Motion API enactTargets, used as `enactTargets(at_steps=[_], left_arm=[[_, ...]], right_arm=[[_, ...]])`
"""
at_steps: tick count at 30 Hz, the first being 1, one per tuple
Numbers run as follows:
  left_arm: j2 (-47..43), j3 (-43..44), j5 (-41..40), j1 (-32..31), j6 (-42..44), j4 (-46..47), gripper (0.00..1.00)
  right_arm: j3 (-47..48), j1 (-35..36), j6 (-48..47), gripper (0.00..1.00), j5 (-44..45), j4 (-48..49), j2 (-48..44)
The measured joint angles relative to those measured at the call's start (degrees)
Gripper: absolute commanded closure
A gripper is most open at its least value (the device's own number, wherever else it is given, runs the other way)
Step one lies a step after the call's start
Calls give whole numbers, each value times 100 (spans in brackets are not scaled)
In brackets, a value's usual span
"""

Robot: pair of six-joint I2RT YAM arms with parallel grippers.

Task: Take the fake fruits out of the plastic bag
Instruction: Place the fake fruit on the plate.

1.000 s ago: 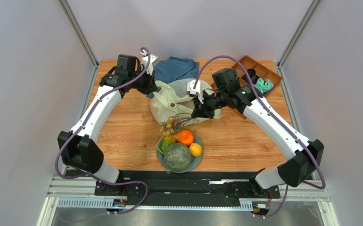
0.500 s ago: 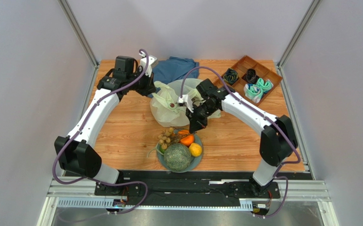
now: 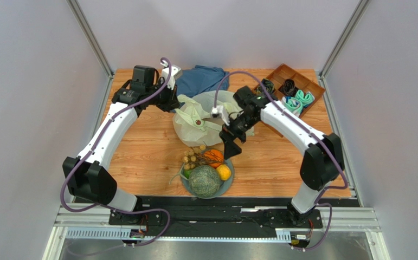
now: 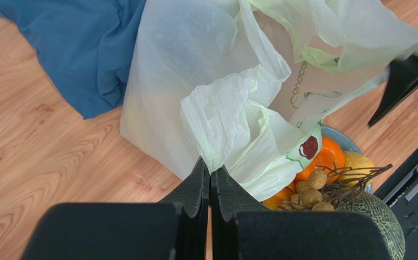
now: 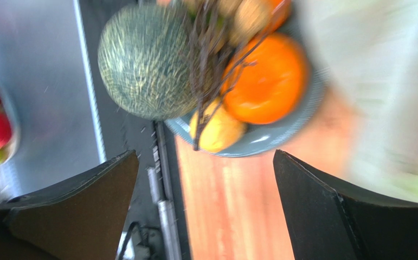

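The plastic bag (image 3: 203,122) lies crumpled at mid-table, pale and translucent. My left gripper (image 3: 175,102) is shut on a bunched fold of the plastic bag (image 4: 205,81), pinched at the fingertips of the left gripper (image 4: 211,170). In front of the bag a grey plate (image 3: 228,184) holds the fake fruits: a netted green melon (image 3: 204,181), an orange (image 3: 214,157), a yellow piece (image 3: 224,172) and a twiggy bunch of small tan pieces (image 3: 190,158). My right gripper (image 3: 231,147) hangs open and empty just above the plate's far right rim. In its own view the right gripper (image 5: 205,157) looks down on the melon (image 5: 143,59) and orange (image 5: 265,78).
A blue cloth (image 3: 203,78) lies behind the bag. At the back right stands a wooden compartment tray (image 3: 281,73) with rolled socks (image 3: 303,98). The plate sits close to the table's near edge, beside the black rail (image 3: 259,203).
My right gripper carried the twiggy tan bunch from the bag to the plate, opened and let it go there. The left gripper kept its grip on the bag.
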Motion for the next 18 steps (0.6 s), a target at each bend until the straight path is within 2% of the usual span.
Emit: enactTargets(at_steps=[3,5,7,9,10,11,15,18], left_arm=[[-42,-2,48,0,31,-101,100],[-168,-87,114,0,85,-136,100],[-343,-201,199,0,133,-195,100],[-525,-302,304,0,203,-236,100],[-627,-350,372,0,243,-271,100],[-695,-374,422,-2,262,-302,100],[-894,-400,625,-2,391,-417,100],[-992,-424,732,0,461,-509,100]], right_arm=[[564,-313,271,0,92,238,-505],[669,-584,660,0,205,870,-1032],[304,-796,1088,0,619,1847,-1611],[-87,-946,1405,4,1270,2680,-1904],[-105,-957,1449,5,1539,2929,-1849],[-37,-949,1392,0,1696,3095,-1681],[708,-901,1040,0,2024,3147,-256],[671,-828,892,0,2490,3132,498]])
